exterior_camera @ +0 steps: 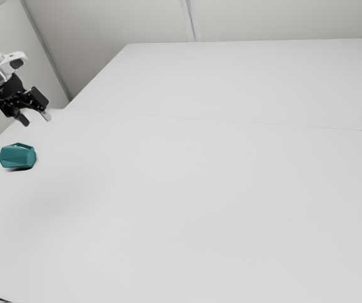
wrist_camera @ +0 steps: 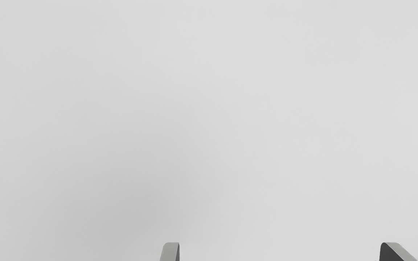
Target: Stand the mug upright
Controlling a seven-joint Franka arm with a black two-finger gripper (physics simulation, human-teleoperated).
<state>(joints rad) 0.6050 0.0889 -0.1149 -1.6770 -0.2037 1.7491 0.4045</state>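
Nearest the camera, in the wrist view, are the tips of your end effector [wrist_camera: 280, 251], standing wide apart with nothing between them. In the exterior view they hang clear of the mug [exterior_camera: 18, 156], which looks to be lying on its side on the surface [exterior_camera: 199, 202], near the exterior view's left edge and just beyond the tips on the side toward the lower part of that view.

You'll want to keep the fingers spread, bring them over the mug and line the pads up with opposing flat faces, since a grip on a ridge could let it roll. Make sure which end is the mouth; you can't tell that surely from here. Close gently, lift enough for clearance, tip it until the base faces down, and let go only once the base sits flat.

The mug is teal, chunky and cut in angular facets, with a dark shadow beneath it; its material is hard to judge, perhaps glazed ceramic. The surface is smooth, matt and off-white. Beyond it stands another pale, flat slab [exterior_camera: 250, 82], then plain light walls [exterior_camera: 98, 25].
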